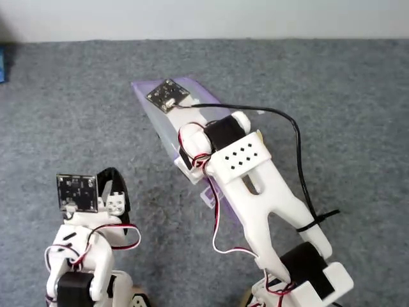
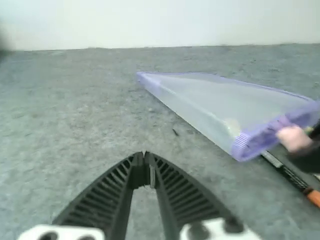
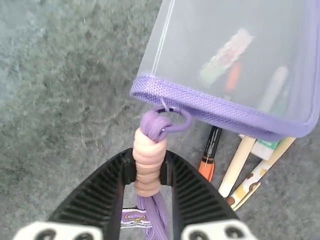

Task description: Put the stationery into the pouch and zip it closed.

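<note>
The right gripper (image 3: 148, 160) is pinching the zipper pull (image 3: 150, 142) — a pink wound cord with a purple tassel, ringed to one corner of the pouch's zip edge — with the cord clamped between its two black fingers. The pouch (image 1: 156, 118), clear with purple trim, lies with its far end on the grey table (image 1: 332, 96) and its zip end held up under the outstretched right arm. A black pen (image 3: 210, 152) with an orange end and a couple of wooden pencils (image 3: 239, 165) stick out past the zip edge onto the table. Blurred shapes show through the clear wall above them, and I cannot tell whether those lie inside the pouch or beneath it. The left gripper (image 2: 145, 167) has its fingers pressed together on nothing, well above the table, well apart from the pouch and facing its long side. By my reading the work is at the zip: with stationery poking out, the filling looks undone, so this grip more likely serves to open the mouth than to shut it. The next move calls for a steady draw along the zip line — the pouch is light and unanchored and may slide with the pull, so the idle left gripper would do well to pin the far end
</note>
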You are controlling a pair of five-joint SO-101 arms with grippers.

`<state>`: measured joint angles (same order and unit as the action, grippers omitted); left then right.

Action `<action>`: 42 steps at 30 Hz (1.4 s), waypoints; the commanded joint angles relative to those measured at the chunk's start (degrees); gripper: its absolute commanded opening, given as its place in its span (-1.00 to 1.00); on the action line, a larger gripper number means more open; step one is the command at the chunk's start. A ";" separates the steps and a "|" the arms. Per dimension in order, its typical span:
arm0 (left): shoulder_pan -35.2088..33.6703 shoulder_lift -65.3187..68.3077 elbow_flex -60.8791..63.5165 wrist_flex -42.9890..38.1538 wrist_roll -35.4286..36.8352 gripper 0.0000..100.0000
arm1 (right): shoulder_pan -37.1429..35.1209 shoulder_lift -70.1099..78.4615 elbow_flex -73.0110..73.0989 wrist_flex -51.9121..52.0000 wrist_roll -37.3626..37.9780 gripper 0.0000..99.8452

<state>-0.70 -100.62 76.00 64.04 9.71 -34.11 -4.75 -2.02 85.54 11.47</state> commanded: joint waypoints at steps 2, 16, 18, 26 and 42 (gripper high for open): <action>0.88 10.29 -7.96 0.09 3.16 -0.98 | 0.31 -2.51 -5.10 -0.57 -0.53 -0.98; 1.23 59.96 -55.60 18.29 4.92 -0.97 | 0.31 -2.68 -11.69 -0.57 -0.53 -0.98; 1.23 64.53 -60.97 20.22 4.92 -0.97 | 0.31 -2.59 -13.19 -0.57 -0.53 -0.98; 3.43 74.81 -71.43 22.95 3.96 -0.92 | 0.31 -2.59 -14.59 -1.19 -0.53 -0.98; 5.89 75.25 -70.55 15.91 14.51 -0.97 | 6.64 -2.68 -14.77 -3.56 -7.91 -0.98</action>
<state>4.75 -25.36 6.99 82.33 22.02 -28.75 -4.75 -13.63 83.43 5.32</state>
